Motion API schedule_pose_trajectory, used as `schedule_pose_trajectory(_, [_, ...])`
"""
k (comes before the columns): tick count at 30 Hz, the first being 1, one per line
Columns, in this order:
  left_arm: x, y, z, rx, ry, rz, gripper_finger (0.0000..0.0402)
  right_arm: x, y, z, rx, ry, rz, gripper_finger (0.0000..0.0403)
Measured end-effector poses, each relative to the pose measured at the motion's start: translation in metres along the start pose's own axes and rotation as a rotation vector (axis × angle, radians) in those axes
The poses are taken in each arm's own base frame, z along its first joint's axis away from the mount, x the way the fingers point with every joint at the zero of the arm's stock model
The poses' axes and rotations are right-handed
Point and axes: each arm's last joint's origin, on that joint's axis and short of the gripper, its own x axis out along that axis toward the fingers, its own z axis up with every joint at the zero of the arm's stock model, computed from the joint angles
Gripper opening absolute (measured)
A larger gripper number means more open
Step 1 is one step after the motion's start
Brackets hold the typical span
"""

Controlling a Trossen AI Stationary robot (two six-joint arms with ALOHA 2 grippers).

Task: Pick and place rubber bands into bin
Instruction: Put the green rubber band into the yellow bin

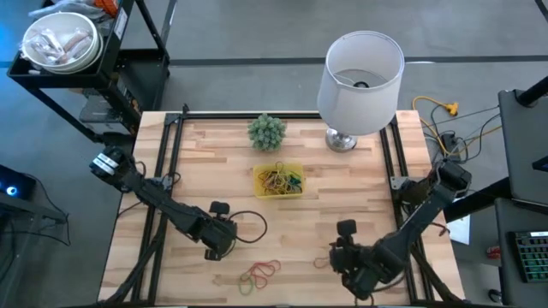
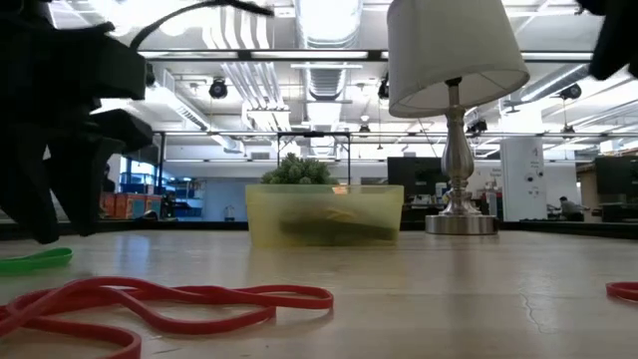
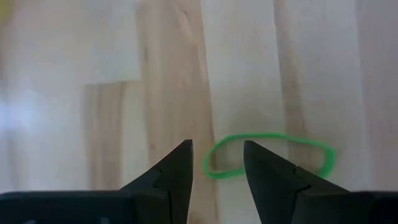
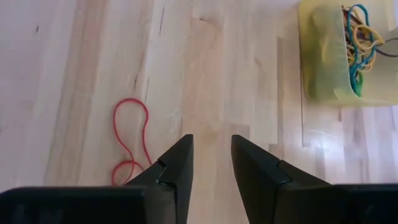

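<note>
Loose rubber bands (image 1: 259, 273) in red, orange and green lie on the wooden table near its near edge. The yellow bin (image 1: 280, 180) sits mid-table with several coloured bands inside. My left gripper (image 1: 219, 245) is open and low over the table. In the left wrist view its fingers (image 3: 217, 167) stand on either side of one end of a green band (image 3: 270, 155); I cannot tell whether they touch it. My right gripper (image 1: 347, 257) is open (image 4: 211, 155) beside a twisted red band (image 4: 130, 143), with the bin (image 4: 348, 56) farther off.
A small green plant (image 1: 267, 131) stands behind the bin, and a white-shaded lamp (image 1: 360, 73) stands at the far right of the table. In the low view a long red band (image 2: 169, 299) lies in front and a green one (image 2: 35, 261) at the left. Black cables run along the table's sides.
</note>
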Motion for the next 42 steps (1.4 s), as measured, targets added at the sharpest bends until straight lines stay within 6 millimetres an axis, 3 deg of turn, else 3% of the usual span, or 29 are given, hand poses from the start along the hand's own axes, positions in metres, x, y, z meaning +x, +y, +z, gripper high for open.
schedule_pose_trajectory(14, [0.019,0.014,-0.002,-0.121,0.144,-0.013,0.0122,-0.007,0.011,-0.006,0.025,-0.073,-0.023,0.008])
schedule_pose_trajectory(17, [0.021,0.015,-0.001,-0.12,0.163,-0.022,0.0093,-0.007,0.011,-0.006,0.027,-0.075,-0.022,0.0075])
schedule_pose_trajectory(22, [0.022,0.015,-0.001,-0.088,0.174,-0.044,0.0012,-0.007,0.012,-0.006,0.034,-0.083,-0.014,0.007])
schedule_pose_trajectory(29, [0.017,0.015,0.006,-0.044,0.16,-0.009,0.0001,-0.004,0.012,-0.008,0.031,-0.08,-0.019,0.0068])
schedule_pose_trajectory(42, [-0.018,0.031,0.059,0.221,-0.125,0.584,0.0,-0.002,0.01,-0.009,0.023,-0.106,-0.063,0.0068])
